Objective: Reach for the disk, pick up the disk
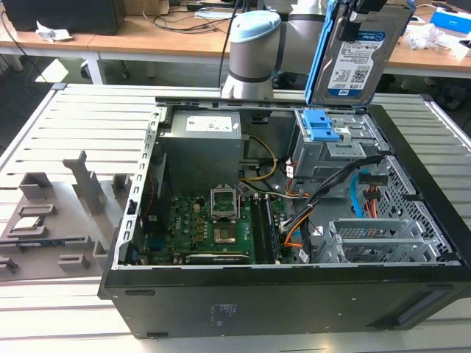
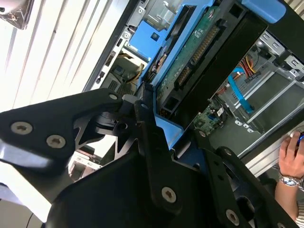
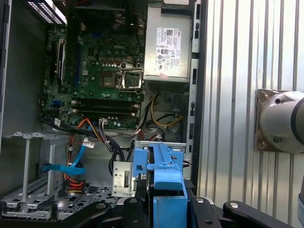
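Observation:
The disk, silver-grey with a white-and-blue label and a bright blue frame, hangs upright above the back right corner of the open computer case. My gripper is shut on its top edge. In the second wrist view the disk shows its green circuit side and blue frame, running away from my black fingers. In the first wrist view the blue frame sits clamped between the finger links, above the drive bay.
Inside the case lie the motherboard, the power supply, orange and blue cables and a blue clip on the drive bay. A grey fixture stands at the exterior view's left. A person's hand rests beside the case.

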{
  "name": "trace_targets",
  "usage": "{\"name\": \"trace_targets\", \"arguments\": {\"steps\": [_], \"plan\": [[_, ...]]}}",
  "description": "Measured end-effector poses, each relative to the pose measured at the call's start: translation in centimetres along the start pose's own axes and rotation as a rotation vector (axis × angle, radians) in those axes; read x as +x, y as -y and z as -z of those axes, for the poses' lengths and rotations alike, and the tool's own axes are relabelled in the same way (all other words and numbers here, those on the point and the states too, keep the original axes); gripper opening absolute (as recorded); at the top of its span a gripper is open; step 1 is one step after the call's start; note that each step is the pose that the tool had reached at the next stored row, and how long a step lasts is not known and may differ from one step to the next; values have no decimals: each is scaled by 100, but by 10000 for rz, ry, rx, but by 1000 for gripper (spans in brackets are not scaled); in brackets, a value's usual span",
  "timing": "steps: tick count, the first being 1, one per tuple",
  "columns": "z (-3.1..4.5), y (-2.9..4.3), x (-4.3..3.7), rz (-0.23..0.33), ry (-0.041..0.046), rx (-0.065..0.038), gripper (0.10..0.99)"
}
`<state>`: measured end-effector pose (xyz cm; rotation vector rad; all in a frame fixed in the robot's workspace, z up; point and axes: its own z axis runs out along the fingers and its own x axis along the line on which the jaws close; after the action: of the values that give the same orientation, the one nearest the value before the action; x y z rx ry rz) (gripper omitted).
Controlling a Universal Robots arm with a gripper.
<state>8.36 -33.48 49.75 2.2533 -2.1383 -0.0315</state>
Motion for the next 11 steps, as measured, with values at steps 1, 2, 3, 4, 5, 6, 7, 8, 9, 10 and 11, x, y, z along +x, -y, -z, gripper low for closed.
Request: {"name": "trace_targets", "arguments": {"steps": [1,2,3,4,5,6,7,8,9,10,11], "plan": [[1,0,2,0,-3,-1,369],[2,0,2,0,-4,-1,369],[1,0,2,0,-2,0,369],[1,0,3,1,-2,0,369],[1,0,3,0,-2,0,369],[1,0,3,0,-1,0,369],[1,0,4,1,-1,0,369],[1,0,5,0,-2,0,369],[1,0,8,0,-2,-1,369],[1,-1,12,0,-2,0,369],[1,-1,19,1,-3,0,369]]}}
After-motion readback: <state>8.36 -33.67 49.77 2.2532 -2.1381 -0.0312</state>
